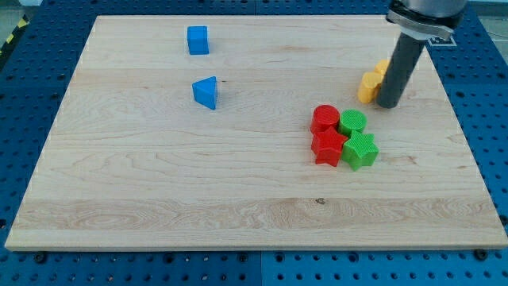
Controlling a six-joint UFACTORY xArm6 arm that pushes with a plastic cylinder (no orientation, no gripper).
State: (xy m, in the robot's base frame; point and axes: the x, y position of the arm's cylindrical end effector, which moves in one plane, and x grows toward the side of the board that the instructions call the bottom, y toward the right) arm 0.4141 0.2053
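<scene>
My tip (388,104) rests on the wooden board (159,183) at the view's upper right, right against a yellow block (369,85) on its left. A second yellow block (382,68) sits just above that one, partly hidden behind the rod. Lower and to the left is a tight cluster: a red cylinder (324,118), a green cylinder (352,122), a red star-shaped block (328,147) and a green star-shaped block (361,150). The cluster lies a short way from my tip and does not touch it.
A blue cube (198,40) sits near the view's top left. A blue triangular block (205,92) lies below it. Around the board runs a blue perforated table (488,119).
</scene>
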